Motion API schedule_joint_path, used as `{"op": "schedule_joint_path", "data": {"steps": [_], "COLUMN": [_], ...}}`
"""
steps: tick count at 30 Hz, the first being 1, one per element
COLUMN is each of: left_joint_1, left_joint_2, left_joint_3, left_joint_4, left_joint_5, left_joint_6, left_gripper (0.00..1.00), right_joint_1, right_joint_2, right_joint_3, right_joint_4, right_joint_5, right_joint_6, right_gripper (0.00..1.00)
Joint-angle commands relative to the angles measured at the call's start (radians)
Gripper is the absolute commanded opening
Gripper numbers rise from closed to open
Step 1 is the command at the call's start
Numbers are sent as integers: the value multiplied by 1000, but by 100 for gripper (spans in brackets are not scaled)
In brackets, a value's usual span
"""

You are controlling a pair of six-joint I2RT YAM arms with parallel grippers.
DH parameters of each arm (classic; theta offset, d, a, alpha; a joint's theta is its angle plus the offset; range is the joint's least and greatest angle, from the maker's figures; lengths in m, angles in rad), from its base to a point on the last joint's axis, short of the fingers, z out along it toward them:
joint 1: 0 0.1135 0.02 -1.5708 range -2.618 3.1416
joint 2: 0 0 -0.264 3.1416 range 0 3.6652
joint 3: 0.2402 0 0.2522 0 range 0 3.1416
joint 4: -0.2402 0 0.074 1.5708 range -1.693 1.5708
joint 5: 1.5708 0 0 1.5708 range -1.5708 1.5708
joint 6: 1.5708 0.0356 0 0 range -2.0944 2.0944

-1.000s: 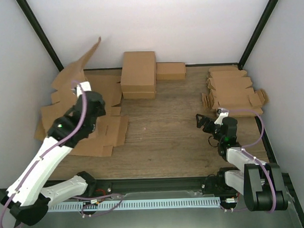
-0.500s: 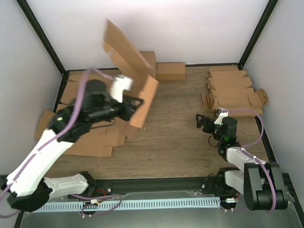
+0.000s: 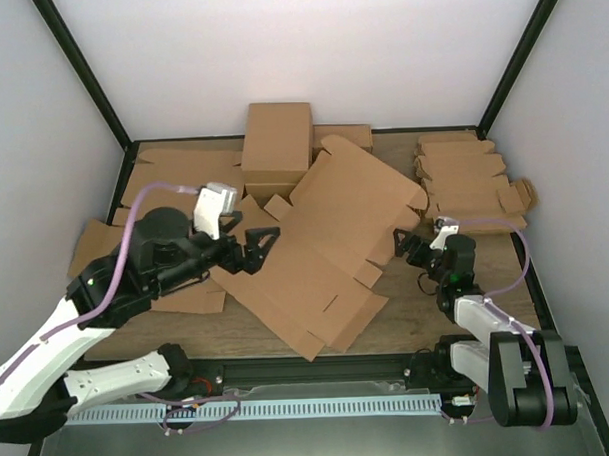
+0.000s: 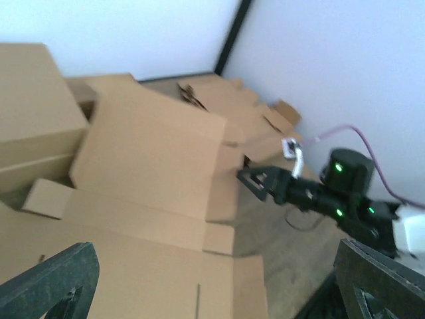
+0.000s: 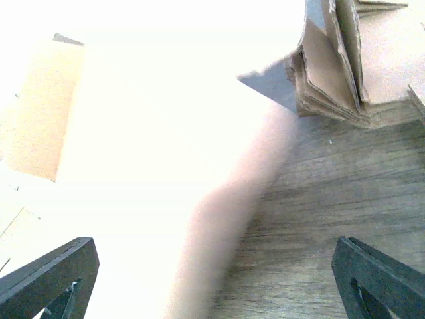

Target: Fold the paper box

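The paper box (image 3: pixel 325 232) is a large flat brown blank with creases and side flaps, lying slantwise across the middle of the table. My left gripper (image 3: pixel 253 250) stands open at its left edge, with nothing between the fingers. The left wrist view looks over the blank (image 4: pixel 146 153), with the open left gripper (image 4: pixel 216 272) above it. My right gripper (image 3: pixel 403 247) is open, low over the table just off the blank's right edge. In the right wrist view the blank (image 5: pixel 133 133) is a washed-out bright sheet ahead of the open right gripper (image 5: pixel 212 279).
Folded brown boxes (image 3: pixel 277 149) are stacked at the back centre, with a small box (image 3: pixel 346 134) beside them. Notched blanks (image 3: pixel 468 177) are piled at the back right (image 5: pixel 332 66). More flat cardboard (image 3: pixel 158 178) lies at the left. Walls close in three sides.
My left arm swung the blank up off the left pile and over to the table's middle, then opened and let it drop flat. The right arm has not moved.
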Motion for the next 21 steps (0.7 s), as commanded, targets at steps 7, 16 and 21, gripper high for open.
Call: {"op": "schedule_joint_path", "data": {"steps": [7,16,21], "left_joint_1": [110,265,266], "left_joint_2": [-45,-96,-120], "left_joint_3": [-255,-596,-714], "left_joint_4": [-56,118,169], "left_joint_5": [-253,2,72], "left_joint_6": [-206,-351,-550], "left_gripper": [100,100,100], "right_joint_1": [10,10,9], "right_joint_2": [-175,-179,-20], "right_joint_3": [18,216,345], "right_joint_4": [-96,-477,-566], "right_joint_5": [37,144,111], "right_joint_6": [28,143,103], "right_gripper": [100,100,100]}}
